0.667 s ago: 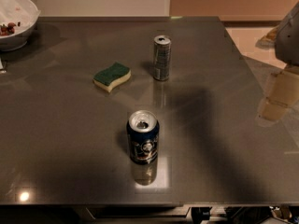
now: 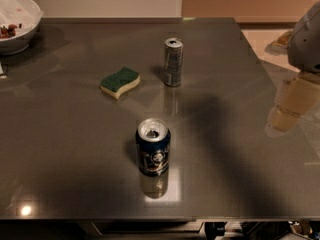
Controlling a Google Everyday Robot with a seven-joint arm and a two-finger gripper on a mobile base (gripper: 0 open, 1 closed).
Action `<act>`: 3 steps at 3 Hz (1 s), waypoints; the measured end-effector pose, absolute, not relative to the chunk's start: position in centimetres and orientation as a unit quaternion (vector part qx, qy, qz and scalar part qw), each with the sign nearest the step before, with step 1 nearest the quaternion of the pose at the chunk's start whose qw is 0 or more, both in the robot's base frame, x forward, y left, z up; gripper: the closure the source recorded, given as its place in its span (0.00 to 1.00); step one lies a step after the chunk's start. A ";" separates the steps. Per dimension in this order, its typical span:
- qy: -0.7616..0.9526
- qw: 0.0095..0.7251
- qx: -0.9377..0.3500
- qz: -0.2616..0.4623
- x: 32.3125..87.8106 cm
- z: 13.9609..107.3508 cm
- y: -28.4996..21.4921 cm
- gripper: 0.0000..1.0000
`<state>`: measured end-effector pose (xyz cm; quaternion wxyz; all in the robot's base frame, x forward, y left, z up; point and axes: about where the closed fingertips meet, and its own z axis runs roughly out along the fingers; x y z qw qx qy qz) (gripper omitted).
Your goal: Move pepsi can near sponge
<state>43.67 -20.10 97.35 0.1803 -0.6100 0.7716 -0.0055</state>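
A glossy dark grey desk (image 2: 60, 149) fills the frame, with a pale wall and a tan panel behind it. The pepsi can (image 2: 153, 146) stands upright at lower centre, well apart from the sponge (image 2: 120, 82) up and to its left. A slim silver can (image 2: 173, 62) stands just right of the sponge. A white bowl (image 2: 17, 24) sits in the upper left corner. The claw (image 2: 286, 115) hangs at the right edge, clear of everything; it is apart.

Gripper (image 2: 290, 109) blurred (cut off, right edge).

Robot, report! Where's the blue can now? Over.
Gripper at table's right edge, away from pepsi can. Can upright near front, apart from sponge. Slim silver can beside sponge, not between them.
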 end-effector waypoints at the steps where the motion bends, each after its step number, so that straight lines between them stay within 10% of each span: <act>1: 0.746 0.225 -0.624 0.059 43.1 96.7 -16.3 0.00; 3: 0.685 0.265 -0.659 0.164 40.8 94.8 -7.5 0.00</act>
